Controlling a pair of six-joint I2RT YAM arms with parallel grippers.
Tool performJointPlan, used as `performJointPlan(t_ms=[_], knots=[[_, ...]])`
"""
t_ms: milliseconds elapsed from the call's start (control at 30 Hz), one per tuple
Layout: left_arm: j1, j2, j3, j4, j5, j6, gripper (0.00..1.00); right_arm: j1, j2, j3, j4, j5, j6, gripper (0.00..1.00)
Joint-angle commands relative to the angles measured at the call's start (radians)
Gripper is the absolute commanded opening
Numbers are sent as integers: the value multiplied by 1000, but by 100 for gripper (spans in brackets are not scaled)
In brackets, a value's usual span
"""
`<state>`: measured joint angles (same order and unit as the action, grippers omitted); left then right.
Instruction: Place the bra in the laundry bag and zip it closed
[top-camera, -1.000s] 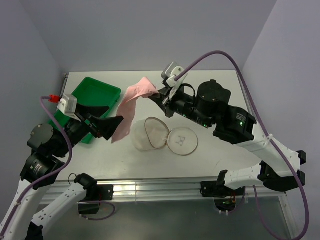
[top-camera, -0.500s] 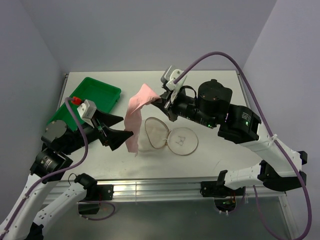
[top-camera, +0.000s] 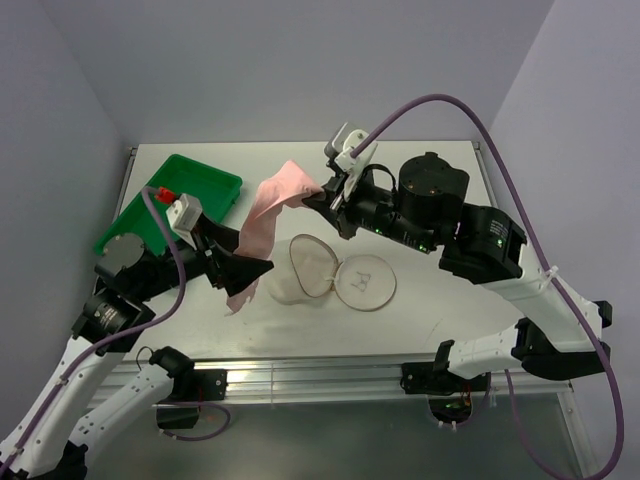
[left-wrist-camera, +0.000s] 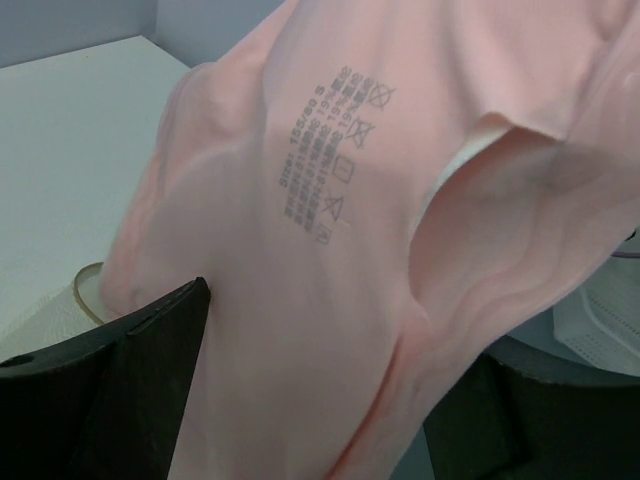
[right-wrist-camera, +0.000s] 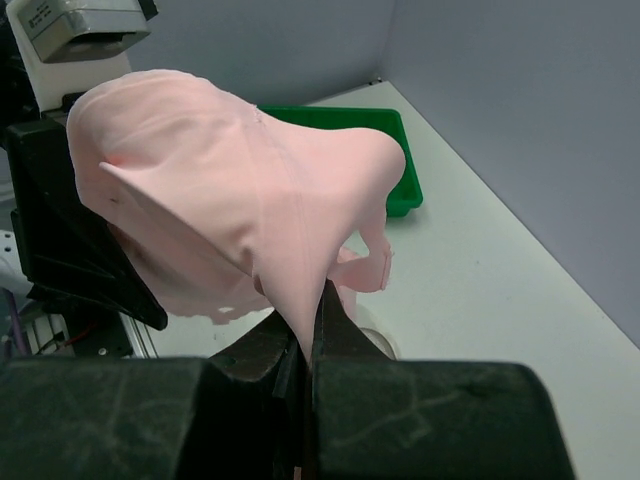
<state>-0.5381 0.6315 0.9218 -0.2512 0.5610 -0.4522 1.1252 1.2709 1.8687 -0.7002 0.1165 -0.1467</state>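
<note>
The pale pink bra (top-camera: 262, 215) hangs in the air from my right gripper (top-camera: 318, 195), which is shut on its upper edge; the pinch shows in the right wrist view (right-wrist-camera: 308, 300). The bra drapes down and to the left, its lower end well above the table. My left gripper (top-camera: 255, 270) is open, its two fingers spread on either side of the hanging bra (left-wrist-camera: 330, 200), not closed on it. The laundry bag (top-camera: 300, 272) lies open on the table below, its round flap with the dark bra outline (top-camera: 365, 283) folded out to the right.
The green tray (top-camera: 170, 195) sits at the back left of the table and also shows in the right wrist view (right-wrist-camera: 390, 150). Pale walls close in the left, back and right sides. An aluminium rail (top-camera: 320, 375) runs along the near edge.
My left gripper has moved right and forward up to the hanging bra, and its fingers now straddle it. The bra's lower part has swung. My right gripper still holds it in much the same place.
</note>
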Motion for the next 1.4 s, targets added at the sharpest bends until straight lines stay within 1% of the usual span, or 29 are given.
performJointPlan(t_ms=[0, 100, 167, 200, 267, 300, 367, 433, 533, 600, 633, 700, 733, 767, 800, 867, 967, 1100, 1200, 1300, 1367], knots=[[-3, 26, 17, 52, 27, -19, 82, -4, 15, 47, -22, 24, 24, 0], [-2, 42, 28, 43, 5, -11, 68, -4, 10, 38, -44, 46, 35, 0], [-3, 45, 25, 52, -4, -16, 64, -4, -1, 21, -44, 51, 38, 0], [-2, 48, 25, 56, -18, -19, 58, -2, -7, 14, -33, 51, 39, 0], [-3, 48, 25, 55, -47, -25, 50, -4, -22, -18, -19, 54, 41, 0], [-3, 48, 23, 53, -61, -26, 42, -4, -37, -26, -9, 58, 41, 0], [-2, 42, 22, 56, -81, -32, 36, -4, -60, -54, -1, 81, 39, 0], [-2, 39, 15, 69, -95, -46, 33, -4, -79, -77, 13, 92, 29, 0], [-3, 43, 3, 104, -90, -84, 33, -2, -140, -193, 77, 75, 1, 0], [-2, 63, -1, 122, -82, -106, 28, -1, -189, -247, 129, 81, -13, 0], [-3, 71, -3, 142, -79, -133, 24, -1, -206, -305, 146, 78, -13, 0], [-3, 91, -9, 168, -99, -164, 17, 10, -254, -353, 165, 42, -1, 12], [-3, 99, -8, 188, -107, -184, 15, 16, -268, -377, 168, 23, 5, 19], [-2, 115, -5, 196, -116, -192, 9, 24, -293, -423, 172, 6, 15, 33], [-3, 125, 2, 204, -142, -198, 4, 36, -307, -446, 186, -11, 36, 42], [-3, 152, 9, 222, -173, -212, 0, 83, -340, -517, 197, -15, 48, 58], [-3, 186, 23, 266, -196, -218, 0, 126, -372, -584, 205, -5, 65, 70], [-2, 206, 25, 323, -208, -206, 0, 128, -418, -629, 226, 58, 68, 72], [-2, 205, 11, 366, -187, -194, 0, 127, -450, -638, 243, 97, 67, 74], [-3, 186, -14, 417, -135, -187, 0, 124, -458, -632, 255, 100, 62, 75], [-2, 180, -21, 437, -54, -187, 0, 119, -444, -628, 261, 100, 58, 77]])
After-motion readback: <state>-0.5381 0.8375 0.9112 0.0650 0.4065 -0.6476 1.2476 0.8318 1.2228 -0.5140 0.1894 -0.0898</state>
